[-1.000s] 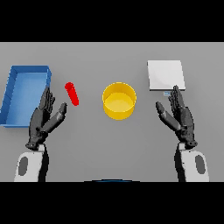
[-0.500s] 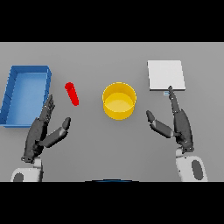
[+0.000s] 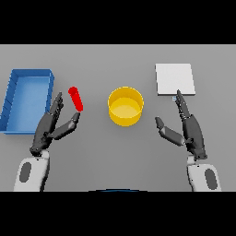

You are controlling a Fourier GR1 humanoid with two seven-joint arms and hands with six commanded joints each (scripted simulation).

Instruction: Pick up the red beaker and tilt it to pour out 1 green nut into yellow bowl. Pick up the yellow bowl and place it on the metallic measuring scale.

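The red beaker (image 3: 76,98) stands upright on the grey table, left of the yellow bowl (image 3: 125,106), which stands upright at the centre. My left hand (image 3: 50,128) is open just below and left of the beaker, its thumb close to the beaker's lower end without touching it. The metallic measuring scale (image 3: 174,79) is a flat pale square at the back right. My right hand (image 3: 190,129) is open below the scale, with its fingertips near the scale's front edge. No green nut shows.
A blue bin (image 3: 27,99) with raised walls stands at the far left, close beside my left hand.
The left hand has moved forward from the near edge and both hands are still edge-on, thumbs spread inward. The left hand has also shifted right, toward the beaker. Beaker, bowl and scale have not moved.
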